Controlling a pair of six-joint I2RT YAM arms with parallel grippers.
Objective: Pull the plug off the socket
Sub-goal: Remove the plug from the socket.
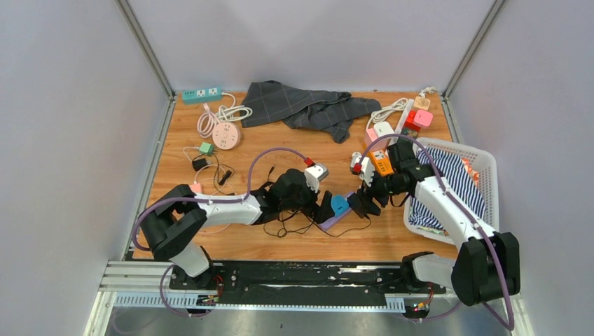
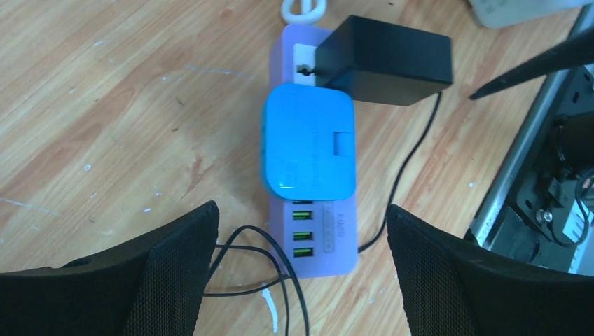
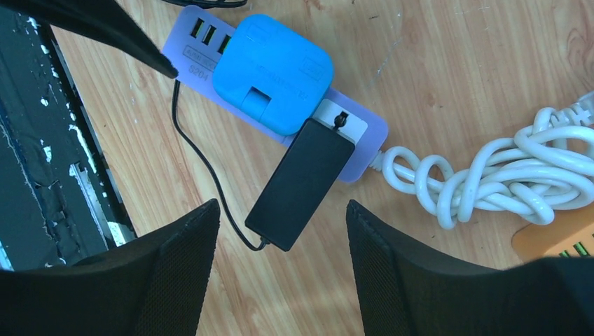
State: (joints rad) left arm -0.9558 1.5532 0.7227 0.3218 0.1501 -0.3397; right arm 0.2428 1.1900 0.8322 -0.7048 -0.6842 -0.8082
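A purple socket strip [image 2: 323, 246] lies flat on the wooden table, near its front middle. A blue square plug [image 2: 308, 143] sits in it, and a black adapter plug [image 2: 385, 61] sits in the outlet beside that. My left gripper [image 2: 301, 208] is open above the strip's USB end, with the strip between its fingers and untouched. My right gripper [image 3: 281, 203] is open over the free end of the black adapter [image 3: 301, 183], with the blue plug [image 3: 272, 70] beyond it. In the top view both grippers [image 1: 326, 208] [image 1: 361, 203] face each other over the blue plug [image 1: 340, 204].
The strip's knotted white cord [image 3: 490, 175] lies beside the right gripper. Thin black cables [image 2: 280, 280] loop under the left gripper. A white basket [image 1: 483, 157] with striped cloth stands at the right. A grey cloth [image 1: 308, 108] and other power strips [image 1: 202, 93] [image 1: 225, 135] lie farther back.
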